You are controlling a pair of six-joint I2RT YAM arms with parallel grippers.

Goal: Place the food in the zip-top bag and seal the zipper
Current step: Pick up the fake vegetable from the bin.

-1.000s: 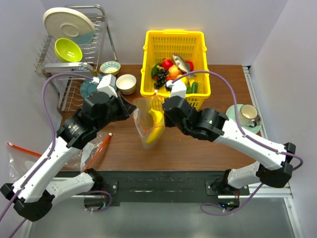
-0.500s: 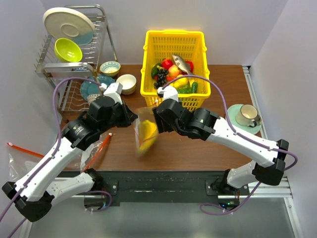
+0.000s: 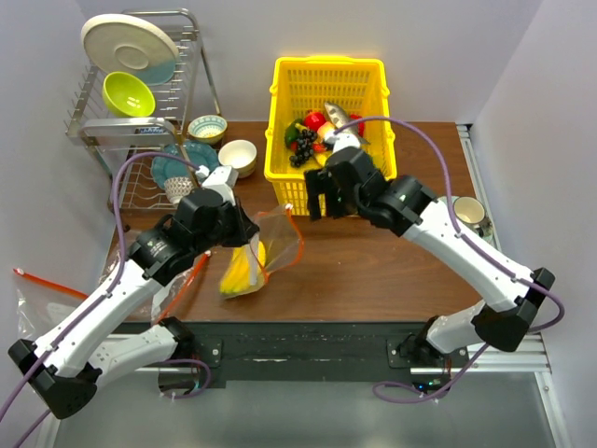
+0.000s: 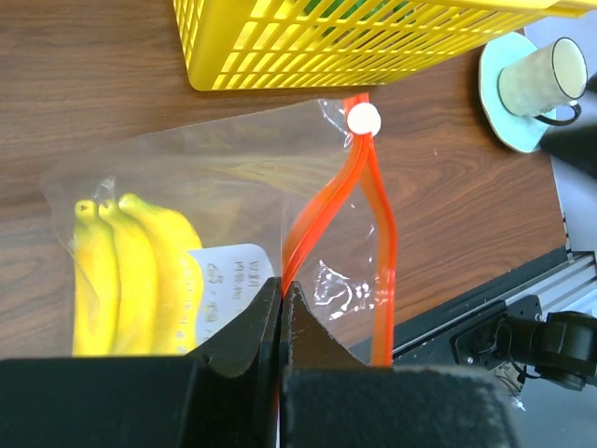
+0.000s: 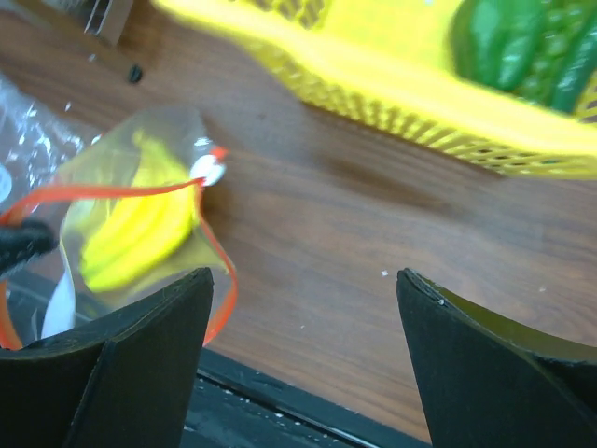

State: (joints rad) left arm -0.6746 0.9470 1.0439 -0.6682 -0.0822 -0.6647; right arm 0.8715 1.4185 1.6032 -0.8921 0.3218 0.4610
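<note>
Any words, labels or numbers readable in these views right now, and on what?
White paper label inside the clear zip-top bag, beside the yellow banana bunch: it carries printed marks, too small and blurred to read.
Yellow plastic basket and beige ceramic cup: no text visible.

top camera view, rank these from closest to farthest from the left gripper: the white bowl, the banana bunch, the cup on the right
From the left gripper:
1. banana bunch, just on its near side, inside the zip-top bag it grips.
2. white bowl, farther back, on the left side.
3. cup, far over on the right side.
</note>
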